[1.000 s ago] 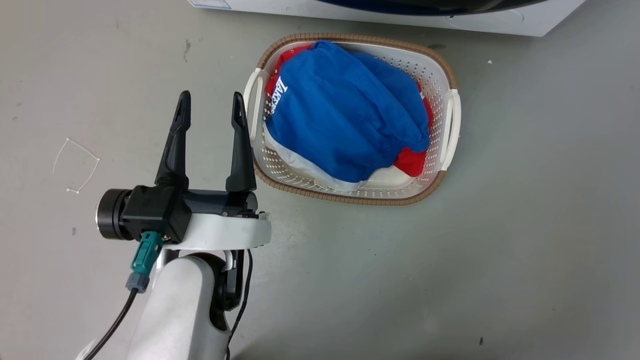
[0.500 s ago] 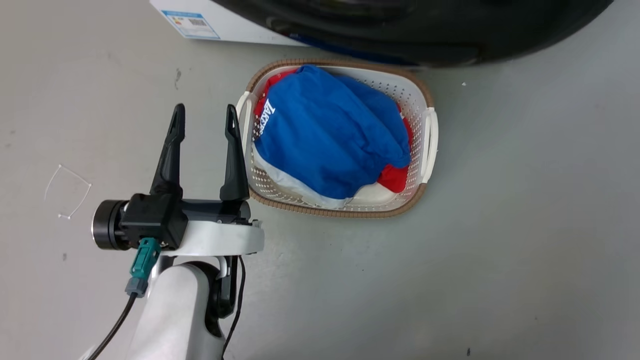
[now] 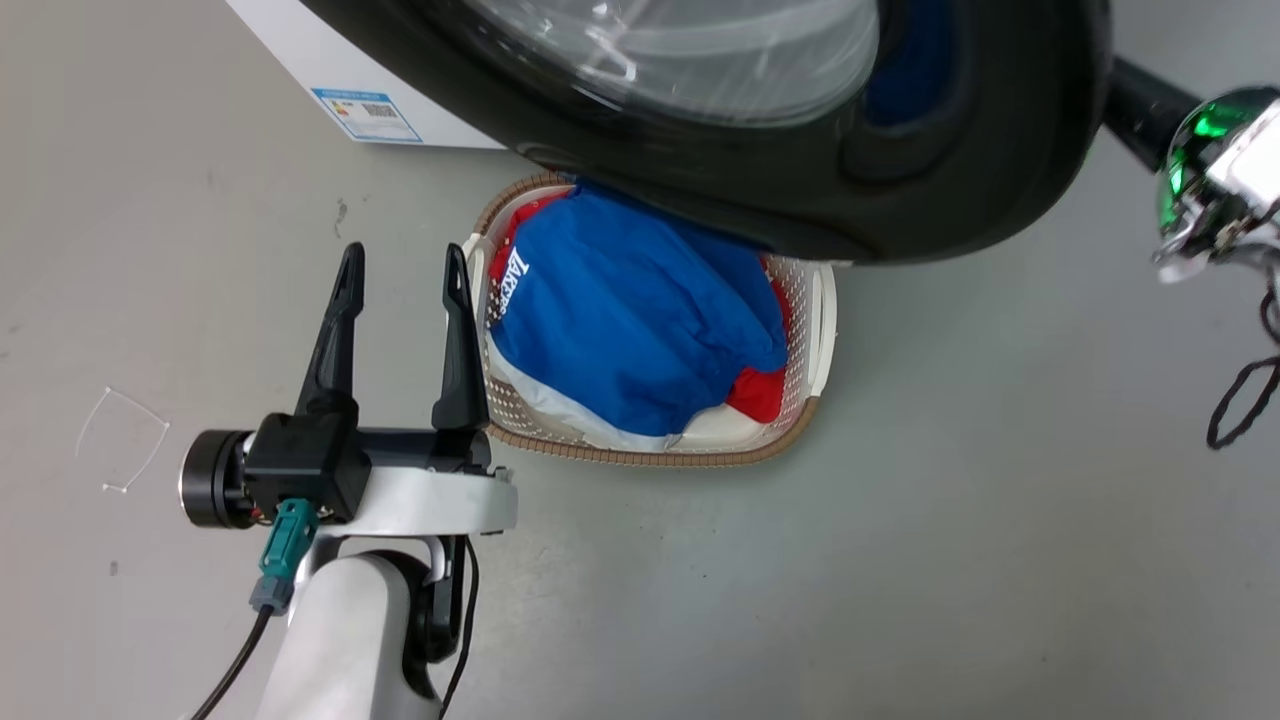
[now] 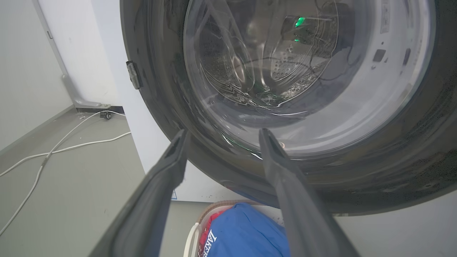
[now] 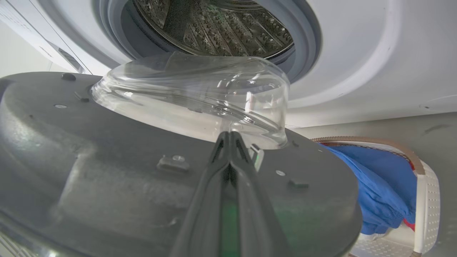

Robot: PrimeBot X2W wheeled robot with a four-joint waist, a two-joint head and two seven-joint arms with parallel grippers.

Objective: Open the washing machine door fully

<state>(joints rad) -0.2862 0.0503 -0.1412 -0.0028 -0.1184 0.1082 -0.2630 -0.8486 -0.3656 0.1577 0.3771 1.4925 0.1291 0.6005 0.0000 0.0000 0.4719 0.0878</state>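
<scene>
Overhead, door (image 3: 900, 200) ajar, right wrist, steel drum (image 5: 214, 25)

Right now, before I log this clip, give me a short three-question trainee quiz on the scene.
1. True or false: the left gripper is open and holds nothing.
2. What lies on top in the laundry basket? A) white towels B) a blue garment C) shoes
3. Fill in: the washing machine door stands ____, with the steel drum exposed behind it.
Key: 1 true; 2 B; 3 open.
</scene>
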